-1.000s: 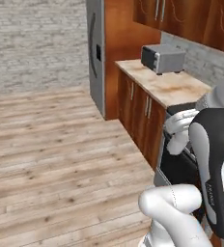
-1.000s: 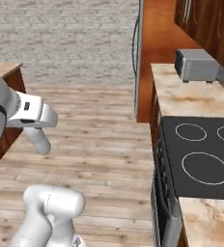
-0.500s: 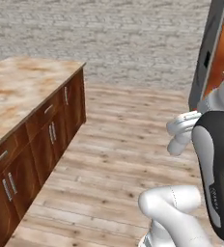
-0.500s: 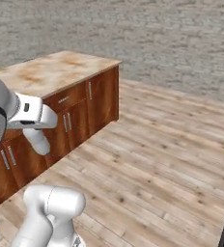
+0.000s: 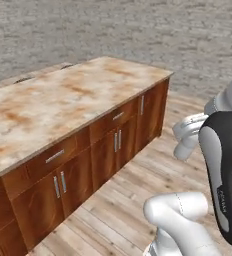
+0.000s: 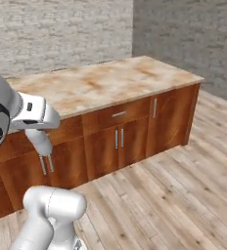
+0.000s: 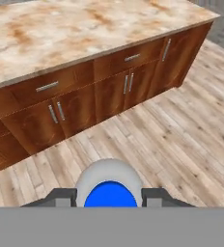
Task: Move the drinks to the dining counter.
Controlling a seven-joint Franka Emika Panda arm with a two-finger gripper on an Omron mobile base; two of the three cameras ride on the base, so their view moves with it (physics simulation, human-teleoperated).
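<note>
In the hand view a slim whitish bottle [image 7: 109,174] with a blue cap sits between my two dark fingertips. My gripper [image 7: 109,197] is shut on it and holds it over the wooden floor. The dining counter [image 7: 61,34], a wide beige marble-look top with rust-orange veins over wooden cabinet fronts, lies ahead across the top of that view. The same dining counter [image 5: 63,105] spreads over the left of the left base view. In the right base view the dining counter [image 6: 105,83] runs across the middle, beyond my arm.
Light wooden floor [image 6: 174,195] stretches between me and the cabinet fronts [image 5: 113,150]. A grey brick wall [image 5: 113,30] stands behind the counter. The counter's corner [image 6: 199,79] ends on the right, with open floor past it.
The whole picture has swung: the base has turned from the stove and toaster side to face the dining counter, which now looms closer. The grip on the bottle looks unchanged.
</note>
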